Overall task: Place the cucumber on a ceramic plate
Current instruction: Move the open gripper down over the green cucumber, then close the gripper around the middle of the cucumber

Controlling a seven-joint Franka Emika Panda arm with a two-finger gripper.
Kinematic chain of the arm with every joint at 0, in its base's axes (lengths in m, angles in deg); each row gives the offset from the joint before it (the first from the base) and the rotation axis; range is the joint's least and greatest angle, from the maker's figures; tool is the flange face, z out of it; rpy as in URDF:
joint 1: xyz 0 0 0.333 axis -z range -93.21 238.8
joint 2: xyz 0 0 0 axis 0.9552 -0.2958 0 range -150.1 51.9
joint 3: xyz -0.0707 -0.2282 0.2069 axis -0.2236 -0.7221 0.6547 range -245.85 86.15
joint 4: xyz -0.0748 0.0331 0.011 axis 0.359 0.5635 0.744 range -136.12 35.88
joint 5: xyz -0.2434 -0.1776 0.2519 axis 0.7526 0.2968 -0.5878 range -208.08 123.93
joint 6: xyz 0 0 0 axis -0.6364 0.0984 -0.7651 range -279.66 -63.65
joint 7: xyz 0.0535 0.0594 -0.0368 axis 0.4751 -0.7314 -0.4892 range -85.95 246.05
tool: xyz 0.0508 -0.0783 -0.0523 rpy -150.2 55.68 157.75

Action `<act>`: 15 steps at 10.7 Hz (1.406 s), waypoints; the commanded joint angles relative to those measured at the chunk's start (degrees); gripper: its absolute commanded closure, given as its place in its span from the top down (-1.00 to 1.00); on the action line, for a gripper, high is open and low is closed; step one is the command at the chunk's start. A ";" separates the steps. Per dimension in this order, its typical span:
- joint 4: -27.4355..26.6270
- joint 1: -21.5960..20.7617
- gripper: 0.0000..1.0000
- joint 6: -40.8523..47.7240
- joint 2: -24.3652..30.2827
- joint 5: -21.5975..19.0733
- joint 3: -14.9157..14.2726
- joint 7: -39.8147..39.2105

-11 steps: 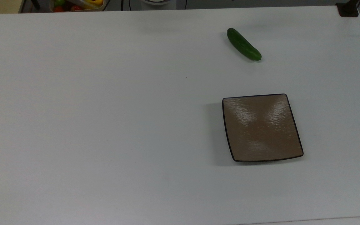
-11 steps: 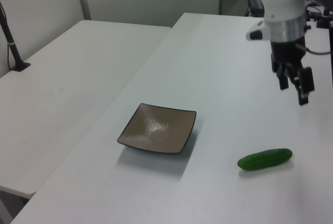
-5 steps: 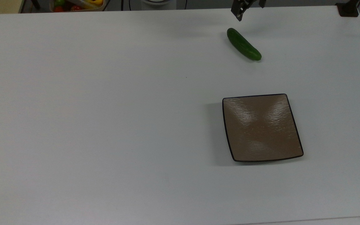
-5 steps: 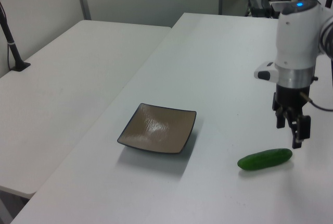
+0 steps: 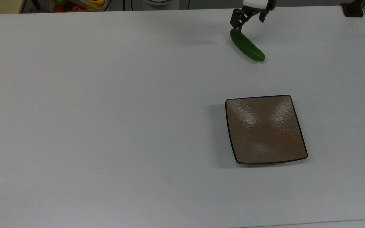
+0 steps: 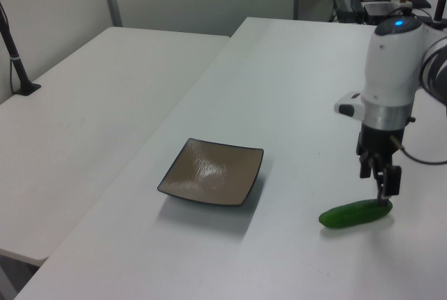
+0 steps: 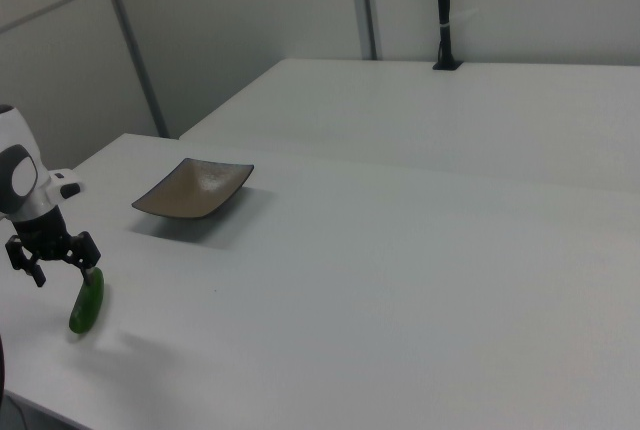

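The cucumber (image 5: 247, 45) lies flat on the white table (image 5: 106, 110). It is not on the ceramic plate (image 5: 265, 129) yet. In the top view it sits near the far edge of the table, and the plate sits well apart from it, closer to the near edge. The plate has nothing on it.

The cucumber's long side runs on a slant in the top view, from upper left down to lower right. In the left view (image 6: 355, 213) it lies almost sideways, with its right end a bit higher.

The gripper (image 5: 251, 19) hangs over one end of the cucumber, not over its middle. In the top view that is the upper left end. In the left view the gripper (image 6: 380, 183) is above the cucumber's right end, and one finger looks very close to it or just touching. In the right view the gripper (image 7: 55, 262) has its two fingers spread apart, and it holds nothing. The cucumber (image 7: 87, 302) pokes out below one finger there.

I think the gripper needs to slide along the cucumber toward its middle, so the fingers can go down on both sides of it. A grab at the very end might make the cucumber roll or tip.
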 commanded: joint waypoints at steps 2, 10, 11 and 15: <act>-0.01 1.28 0.95 -5.74 -6.28 4.73 0.75 3.94; 0.43 1.38 0.22 -8.12 -10.25 10.00 0.84 8.16; 0.43 1.38 -0.01 -8.12 -10.43 10.00 0.84 8.16; 0.86 1.38 -0.75 -7.69 -10.52 10.00 0.84 9.29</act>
